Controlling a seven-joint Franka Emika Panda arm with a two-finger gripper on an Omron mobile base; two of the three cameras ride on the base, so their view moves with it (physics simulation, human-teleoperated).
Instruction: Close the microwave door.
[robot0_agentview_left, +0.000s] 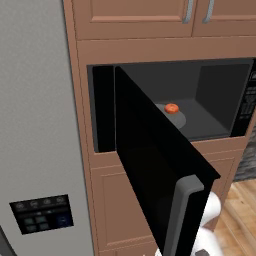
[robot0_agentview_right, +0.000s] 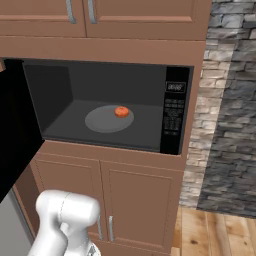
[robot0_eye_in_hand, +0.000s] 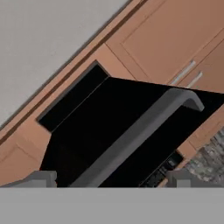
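— Can you see all of the microwave door (robot0_agentview_left: 150, 165)?

— No. In the left base view its lower corner runs off the bottom edge, and its grey handle (robot0_agentview_left: 181, 215) is cut short there too. It hides the left part of the cavity and most of the arm (robot0_agentview_left: 210, 220) behind it.

— And from the right?

— The door (robot0_agentview_right: 15, 130) is clipped by the left edge. The button panel (robot0_agentview_right: 173, 114) is too small to read.

— The gripper?

— Only its fingertips (robot0_eye_in_hand: 39, 178) peek up; the gap can't be judged.
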